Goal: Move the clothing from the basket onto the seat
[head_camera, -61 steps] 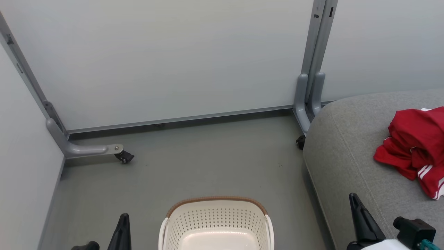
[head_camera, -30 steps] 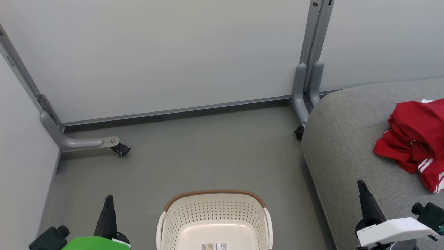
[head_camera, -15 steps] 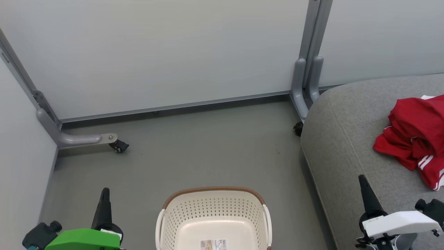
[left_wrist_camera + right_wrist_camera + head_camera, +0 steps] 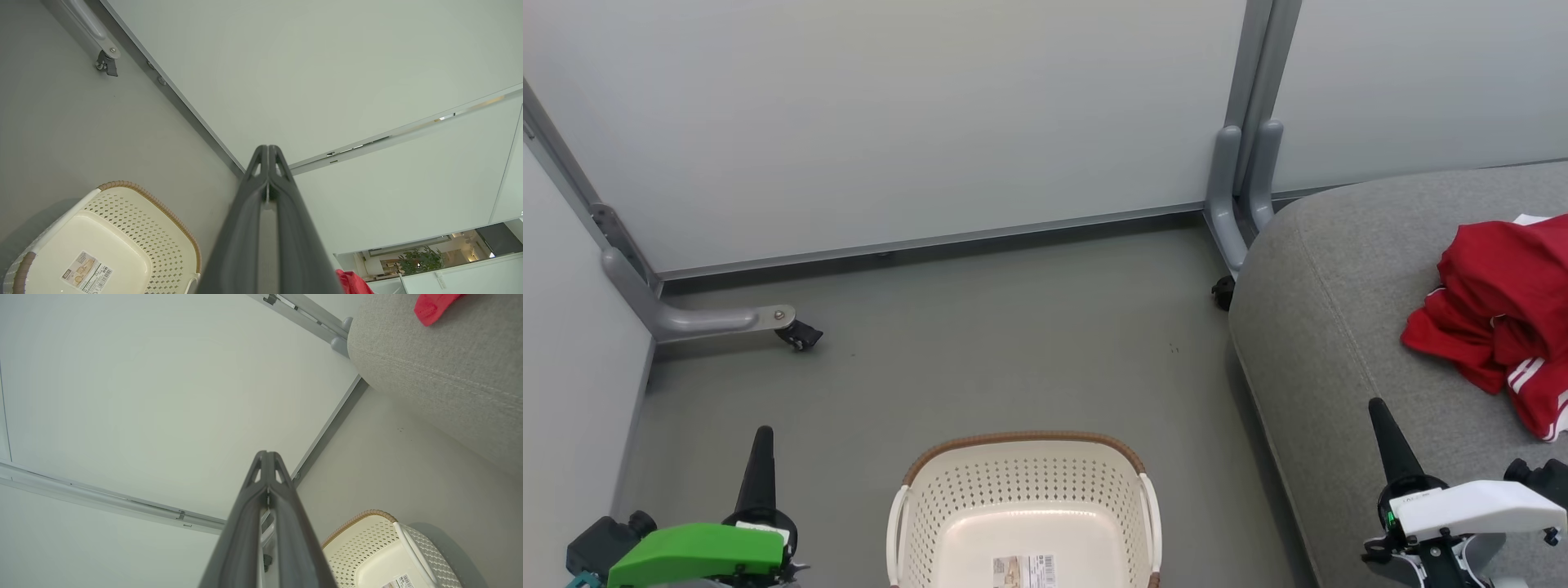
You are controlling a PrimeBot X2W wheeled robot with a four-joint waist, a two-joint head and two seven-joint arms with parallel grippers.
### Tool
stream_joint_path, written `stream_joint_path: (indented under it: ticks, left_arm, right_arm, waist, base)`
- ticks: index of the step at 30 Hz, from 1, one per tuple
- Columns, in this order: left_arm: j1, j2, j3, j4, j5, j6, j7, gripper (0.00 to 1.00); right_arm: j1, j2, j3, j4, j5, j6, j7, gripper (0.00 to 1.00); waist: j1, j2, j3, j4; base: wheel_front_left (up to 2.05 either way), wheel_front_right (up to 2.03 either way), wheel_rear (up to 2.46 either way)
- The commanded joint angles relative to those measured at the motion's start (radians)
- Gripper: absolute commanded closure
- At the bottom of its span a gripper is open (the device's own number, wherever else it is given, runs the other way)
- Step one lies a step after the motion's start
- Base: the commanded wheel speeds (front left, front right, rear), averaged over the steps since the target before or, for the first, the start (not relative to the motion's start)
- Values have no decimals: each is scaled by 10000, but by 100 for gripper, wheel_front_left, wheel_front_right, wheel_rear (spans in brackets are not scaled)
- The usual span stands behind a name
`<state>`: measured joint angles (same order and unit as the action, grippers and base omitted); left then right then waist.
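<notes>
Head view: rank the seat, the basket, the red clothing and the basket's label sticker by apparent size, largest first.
1. seat, though cut off by the frame.
2. basket and clothing: near alike, both cut off at the frame's edge, so not ranked.
3. label sticker, clearly smallest.

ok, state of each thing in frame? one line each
basket: upright on the floor, empty but for a label sticker on its bottom
clothing: crumpled in a heap on the seat
seat: carrying the clothing
left gripper: shut, holding nothing, left of the basket
right gripper: shut, holding nothing, over the seat's near edge
</notes>
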<state>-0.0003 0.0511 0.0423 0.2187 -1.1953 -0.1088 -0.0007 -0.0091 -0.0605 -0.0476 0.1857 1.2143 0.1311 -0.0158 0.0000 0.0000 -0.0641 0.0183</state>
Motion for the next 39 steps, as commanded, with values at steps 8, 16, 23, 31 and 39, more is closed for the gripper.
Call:
stream_joint_path:
  ticks: [8,16,23,31,39]
  left_arm:
    - [-466,54,178,-1,-923,-91,243,100]
    - [-611,52,292,57,-1606,-130,431,100]
    - [-729,50,388,108,-2180,-152,594,100]
    - [-869,47,481,162,-2802,-171,758,100]
    - [-1002,44,571,207,-3350,-206,904,100]
  right_arm:
    - [-364,-79,-126,81,895,-2,252,100]
    - [-510,-77,-202,188,1569,-2,442,100]
    - [-624,-72,-264,280,2131,-3,610,100]
    - [-744,-66,-339,377,2742,-4,783,100]
    - [-869,-59,-406,463,3291,-4,943,100]
  waist:
    - [0,0,108,-30]
    - [0,0,208,-57]
    - [0,0,297,-81]
    - [0,0,400,-109]
    - [0,0,497,-136]
  base:
    - [0,0,0]
    - [0,0,0]
    - [0,0,0]
    - [0,0,0]
    - [0,0,0]
